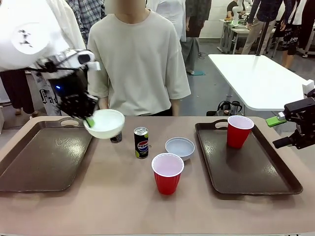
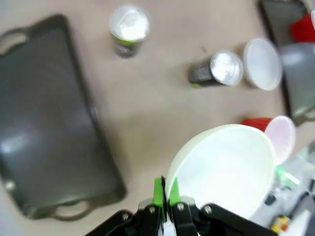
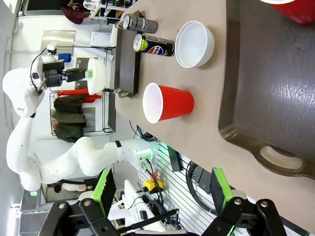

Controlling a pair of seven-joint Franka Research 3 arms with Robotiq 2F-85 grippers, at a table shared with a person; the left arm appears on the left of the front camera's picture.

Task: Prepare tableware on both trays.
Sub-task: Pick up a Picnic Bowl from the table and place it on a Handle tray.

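The left end effector (image 1: 90, 119) is pinching the white bowl (image 1: 106, 123) by a thin bit of rim, holding it tilted in the air at the frame's left-centre, above the upper right corner of the left tray (image 1: 44, 162). With so little rim gripped, the bowl is likely risking a slip or a swing. Letting go here could be dropping it onto the raised rim, tipping it onto the tabletop (image 1: 113, 196) or against the can (image 1: 116, 138) just beneath. The right end effector (image 1: 278, 132) is hanging spread and empty at the right edge.
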